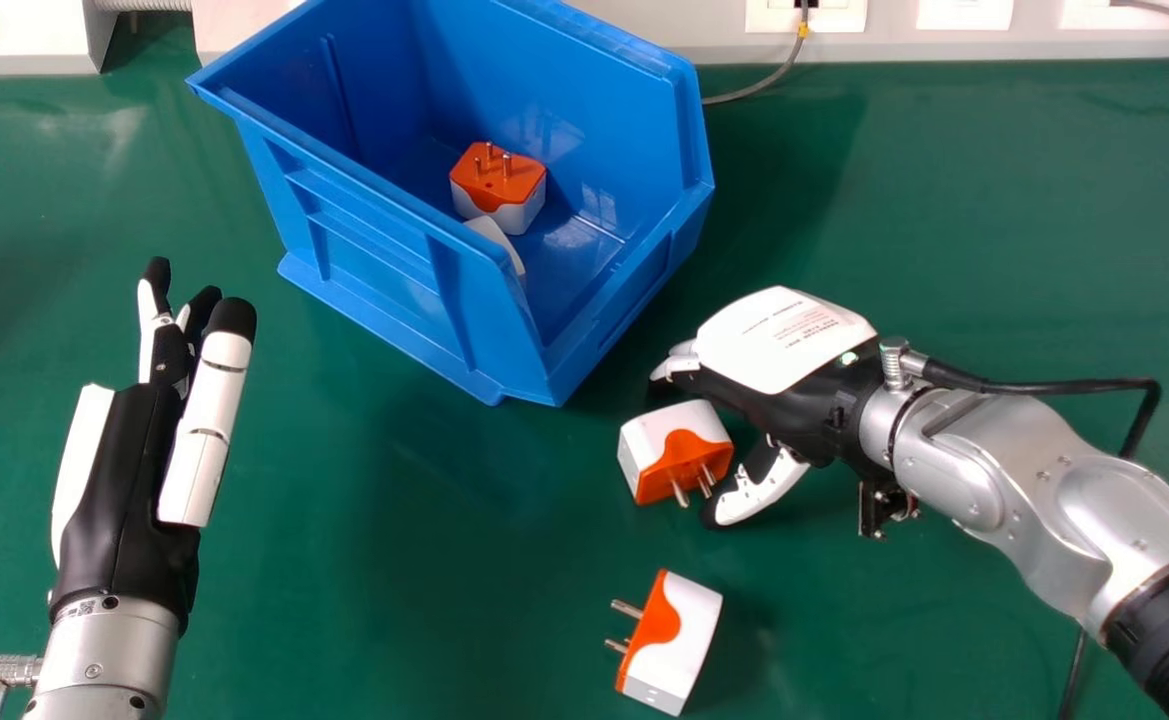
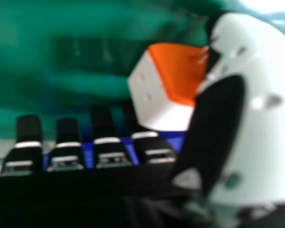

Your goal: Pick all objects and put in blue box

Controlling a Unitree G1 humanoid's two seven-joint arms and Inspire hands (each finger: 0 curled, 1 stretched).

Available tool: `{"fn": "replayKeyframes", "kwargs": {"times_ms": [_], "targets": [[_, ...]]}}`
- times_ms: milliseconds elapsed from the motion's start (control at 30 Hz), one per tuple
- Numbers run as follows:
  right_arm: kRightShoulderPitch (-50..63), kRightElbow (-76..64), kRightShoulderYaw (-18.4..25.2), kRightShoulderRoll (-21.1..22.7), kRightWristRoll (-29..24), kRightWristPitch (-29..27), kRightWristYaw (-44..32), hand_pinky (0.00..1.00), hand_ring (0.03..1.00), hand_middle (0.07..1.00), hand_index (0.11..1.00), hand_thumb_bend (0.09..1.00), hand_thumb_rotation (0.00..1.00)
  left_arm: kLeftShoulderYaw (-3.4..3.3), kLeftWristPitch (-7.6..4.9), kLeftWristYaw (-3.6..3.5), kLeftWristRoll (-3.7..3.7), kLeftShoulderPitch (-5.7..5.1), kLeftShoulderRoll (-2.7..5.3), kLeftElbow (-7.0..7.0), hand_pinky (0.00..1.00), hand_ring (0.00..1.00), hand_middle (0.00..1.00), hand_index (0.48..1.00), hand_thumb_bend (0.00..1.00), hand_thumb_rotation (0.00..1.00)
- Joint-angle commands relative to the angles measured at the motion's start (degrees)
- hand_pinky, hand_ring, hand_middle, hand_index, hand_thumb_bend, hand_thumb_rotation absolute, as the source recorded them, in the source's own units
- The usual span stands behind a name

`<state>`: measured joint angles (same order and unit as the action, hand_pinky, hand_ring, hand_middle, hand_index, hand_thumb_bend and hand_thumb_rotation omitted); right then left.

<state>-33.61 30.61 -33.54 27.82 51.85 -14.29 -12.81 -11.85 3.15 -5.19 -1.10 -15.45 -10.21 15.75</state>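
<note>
Plug adapter (image 1: 666,440), white with an orange face, lies on the green table (image 1: 424,520) between four and five o'clock from the head view's centre, with twelve at the far side. Its metal pins point toward five o'clock. The right hand (image 1: 784,345), at three o'clock, reaches down around it: the adapter sits in the gap between the thumb (image 2: 261,109) and the other fingers (image 2: 104,135). These are spread apart and loosely extended, not closed on it; whether any of them touches it, I cannot tell.

A second adapter (image 1: 679,640) of the same kind lies well apart from that hand, between five and six o'clock, its pins toward nine to ten o'clock.

At eleven o'clock stands a blue box (image 1: 384,255), open at the top. Inside, a third adapter (image 1: 514,190) rests with its pins upward. Just toward six o'clock from it, a white object (image 1: 494,238) is partly hidden by the box's near wall.

Between eight and nine o'clock, the left hand (image 1: 119,480) is open and empty, fingers straight toward twelve.
</note>
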Motion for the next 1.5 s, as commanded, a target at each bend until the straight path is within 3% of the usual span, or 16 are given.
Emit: {"fn": "replayKeyframes", "kwargs": {"times_ms": [0,200,500,967,1033,1100,1133,1167,1233,1267,1400,1433,1467], "targets": [[-0.80,0.99,-0.89,-0.75,0.47,0.13,-0.20,0.81,0.902,0.878,0.825,0.395,0.40,0.31,-0.19,0.11,-0.12,0.02,-0.25,1.89,0.92,0.96,0.98,0.998,0.52,1.00],[-0.67,1.34,-1.64,-1.23,1.04,0.59,0.58,0.81,0.894,0.863,0.810,0.392,0.39,0.49,0.09,0.25,-0.15,-0.04,-0.13,2.41,0.92,0.96,0.98,0.998,0.52,1.00],[-0.87,2.26,-2.41,-1.57,1.10,1.23,0.57,0.80,0.890,0.860,0.808,0.388,0.38,0.45,-0.05,0.15,0.02,0.18,-0.16,2.09,0.92,0.96,0.98,0.998,0.53,1.00],[-1.21,5.06,-4.00,-2.21,2.26,1.17,4.67,0.76,0.868,0.844,0.745,0.382,0.34,0.56,1.34,0.22,-0.22,0.32,-0.25,3.45,0.92,0.96,0.98,0.998,0.53,1.00],[-1.31,6.14,-4.50,-2.51,2.57,1.20,6.59,0.68,0.779,0.770,0.652,0.422,0.27,0.57,1.50,0.26,-0.28,0.34,-0.24,3.56,0.92,0.96,0.98,0.998,0.53,1.00],[-1.19,7.24,-4.60,-2.86,2.35,1.15,8.56,0.68,0.779,0.770,0.652,0.422,0.27,0.59,1.58,0.35,-0.39,0.34,-0.23,3.58,0.92,0.96,0.98,0.998,0.53,1.00],[-1.07,7.74,-4.48,-3.09,2.10,1.27,9.41,0.62,0.714,0.719,0.617,0.441,0.22,0.61,1.64,0.40,-0.46,0.33,-0.22,3.62,0.92,0.96,0.98,0.998,0.53,1.00],[-0.97,8.17,-4.39,-3.31,1.86,1.43,10.06,0.62,0.714,0.719,0.617,0.441,0.22,0.63,1.70,0.43,-0.49,0.32,-0.20,3.67,0.92,0.96,0.98,0.998,0.53,1.00],[-0.62,8.64,-4.13,-3.56,1.35,1.70,11.01,0.49,0.567,0.607,0.570,0.469,0.14,0.62,1.78,0.43,-0.52,0.27,-0.19,3.81,0.92,0.96,0.98,0.998,0.53,1.00],[-0.48,8.84,-4.05,-3.62,1.19,1.74,11.41,0.49,0.567,0.607,0.570,0.469,0.14,0.61,1.78,0.42,-0.53,0.30,-0.20,3.78,0.92,0.96,0.98,0.998,0.53,1.00],[-0.23,9.20,-4.15,-3.48,1.35,1.76,12.57,0.30,0.367,0.500,0.525,0.490,0.07,0.64,1.96,0.23,-0.28,0.24,-0.13,4.06,0.92,0.96,0.98,0.998,0.53,1.00],[-0.22,9.22,-4.17,-3.43,1.32,1.70,12.66,0.30,0.367,0.500,0.525,0.490,0.07,0.68,1.97,0.22,-0.26,0.23,-0.10,4.08,0.92,0.96,0.98,0.998,0.53,1.00],[-0.19,9.14,-4.19,-3.37,1.28,1.70,12.67,0.25,0.315,0.439,0.514,0.489,0.09,0.68,2.00,0.19,-0.23,0.18,-0.09,4.18,0.92,0.96,0.98,0.998,0.53,1.00]]}}
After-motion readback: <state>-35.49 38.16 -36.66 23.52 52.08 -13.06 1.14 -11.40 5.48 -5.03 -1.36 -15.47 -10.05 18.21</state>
